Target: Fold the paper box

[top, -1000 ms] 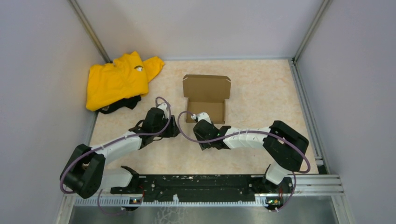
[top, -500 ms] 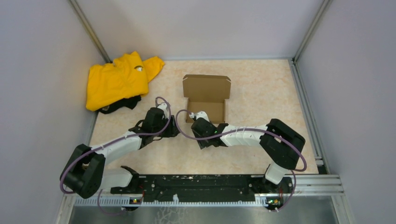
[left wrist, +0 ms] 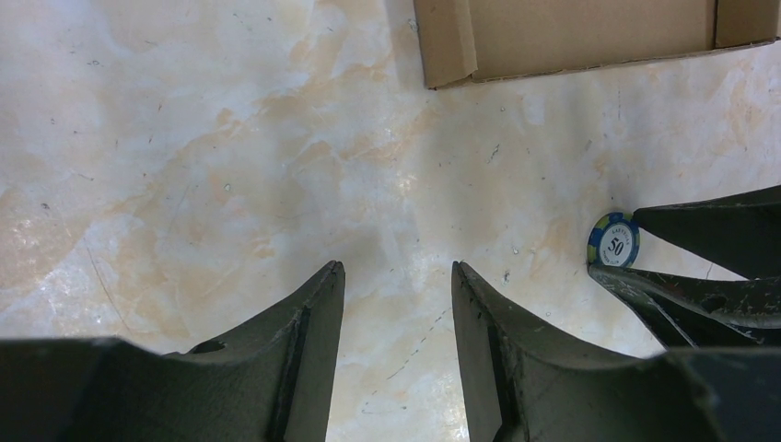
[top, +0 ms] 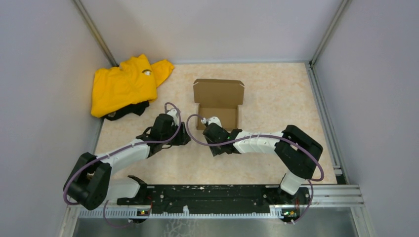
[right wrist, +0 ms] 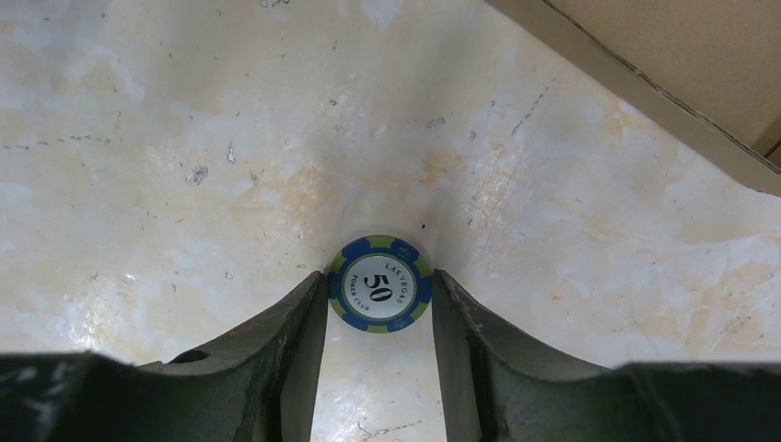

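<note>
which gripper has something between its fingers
The right gripper: a blue and green poker chip marked 50 sits between its fingers, touching both. The left gripper has its fingers apart over the table, with nothing between them.

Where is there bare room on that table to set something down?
Bare: between the paper box and the right rail. Crowded: before the box, where left gripper, right gripper and poker chip meet; a yellow garment fills the far-left corner.
</note>
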`<state>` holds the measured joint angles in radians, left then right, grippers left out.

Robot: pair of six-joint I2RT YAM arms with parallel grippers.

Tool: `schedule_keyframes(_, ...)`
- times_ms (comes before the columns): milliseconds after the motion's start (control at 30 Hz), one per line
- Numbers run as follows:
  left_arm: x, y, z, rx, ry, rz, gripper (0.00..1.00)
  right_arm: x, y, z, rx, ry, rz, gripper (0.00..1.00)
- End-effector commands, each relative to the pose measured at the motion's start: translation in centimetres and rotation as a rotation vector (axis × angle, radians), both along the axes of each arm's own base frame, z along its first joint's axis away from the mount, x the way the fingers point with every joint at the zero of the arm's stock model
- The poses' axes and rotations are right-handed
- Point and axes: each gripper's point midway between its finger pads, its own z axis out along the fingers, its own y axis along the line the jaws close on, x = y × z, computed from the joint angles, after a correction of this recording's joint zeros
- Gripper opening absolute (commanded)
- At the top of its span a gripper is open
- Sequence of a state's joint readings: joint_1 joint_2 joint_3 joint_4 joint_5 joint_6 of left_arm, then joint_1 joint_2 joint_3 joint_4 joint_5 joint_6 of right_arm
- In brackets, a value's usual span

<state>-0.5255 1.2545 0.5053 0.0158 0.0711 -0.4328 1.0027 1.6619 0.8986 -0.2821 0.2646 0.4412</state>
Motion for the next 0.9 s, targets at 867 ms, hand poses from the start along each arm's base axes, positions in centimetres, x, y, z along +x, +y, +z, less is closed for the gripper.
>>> schedule_keyframes(867, 0.0, -0.3, 0.3, -0.027, -0.017, -0.016, 0.53, -1.6, -1.9, 0.0, -0.064, 0.083, -0.001, 0.4)
